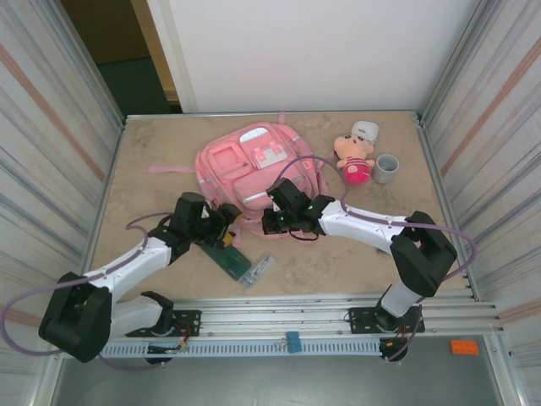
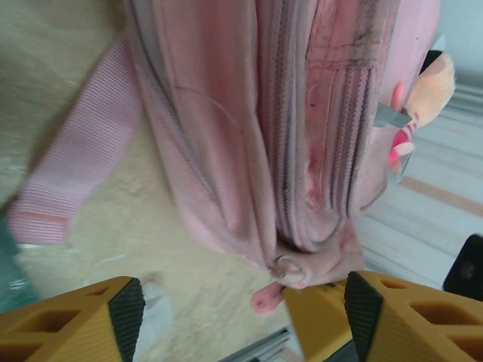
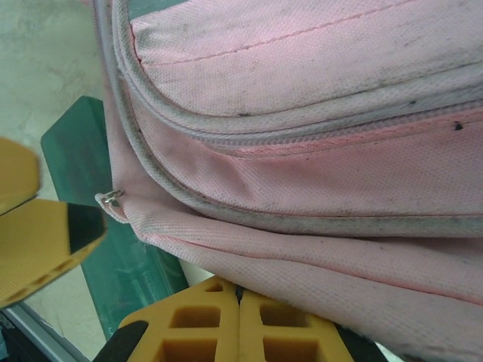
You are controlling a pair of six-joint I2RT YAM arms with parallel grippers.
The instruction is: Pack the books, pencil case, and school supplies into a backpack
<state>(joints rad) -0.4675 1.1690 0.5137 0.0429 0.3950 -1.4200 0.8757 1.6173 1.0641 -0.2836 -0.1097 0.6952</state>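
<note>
The pink backpack (image 1: 254,165) lies flat mid-table. My left gripper (image 1: 224,218) is at its near left corner, open (image 2: 241,320), with the yellow fingers (image 2: 75,324) wide apart. The zipper's ring and pink pull tab (image 2: 281,280) sit just off the right finger, not held. My right gripper (image 1: 275,222) is at the near edge, its fingertips (image 3: 240,302) shut together on a fold of backpack (image 3: 317,188) fabric. The dark green pencil case (image 1: 230,258) lies in front of the bag, clear of it (image 3: 90,211). A clear pen-like school supply (image 1: 256,271) lies beside the case. The books are out of view.
A pink plush doll (image 1: 353,158) and a grey cup (image 1: 385,168) stand right of the backpack. A pink strap (image 2: 83,166) trails off the bag's left side. Metal walls close in the table on both sides, with a rail along the near edge.
</note>
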